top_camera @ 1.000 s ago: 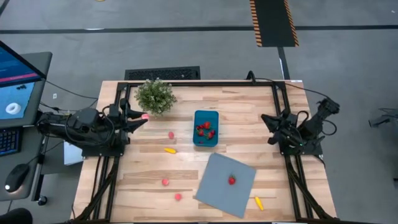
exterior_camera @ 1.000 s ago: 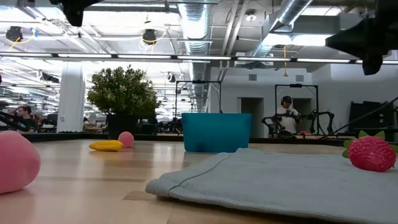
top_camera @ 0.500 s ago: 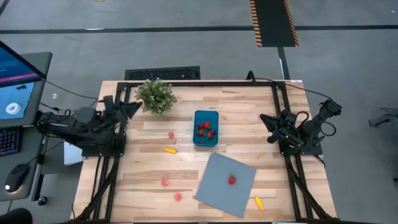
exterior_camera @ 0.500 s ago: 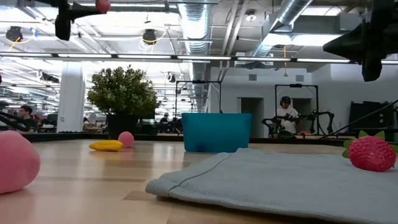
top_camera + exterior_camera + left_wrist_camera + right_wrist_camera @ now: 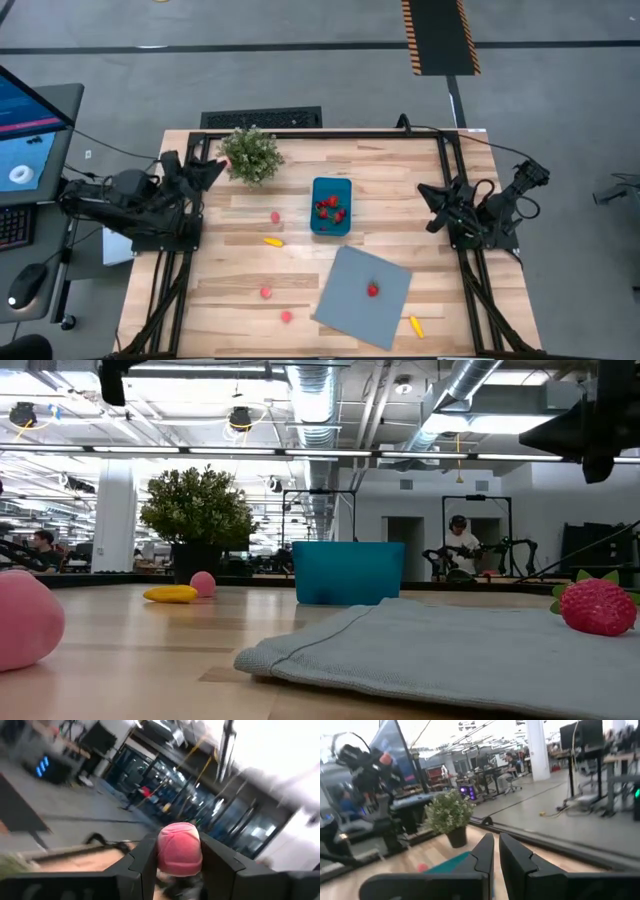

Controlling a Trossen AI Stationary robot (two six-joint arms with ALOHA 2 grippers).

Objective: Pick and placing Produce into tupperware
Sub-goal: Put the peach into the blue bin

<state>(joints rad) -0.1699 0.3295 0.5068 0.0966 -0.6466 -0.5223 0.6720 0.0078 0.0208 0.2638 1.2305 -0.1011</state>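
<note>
Left hand (image 5: 175, 865), raised at the wooden table's (image 5: 400, 170) left edge beside the bushy green potted plant (image 5: 249, 154), grips a small round pink toy fruit (image 5: 180, 848). Right hand (image 5: 496, 852), fingers nearly together and empty, waits at the right edge. The teal-blue rectangular plastic tub (image 5: 331, 205) sits mid-table, holding red strawberry pieces (image 5: 330, 207).

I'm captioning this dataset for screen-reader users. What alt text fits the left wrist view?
The left pincer is shut on a pink round produce piece, held between its two dark fingers. Behind it lies a blurred room of windows and lights, tilted by motion.
</note>
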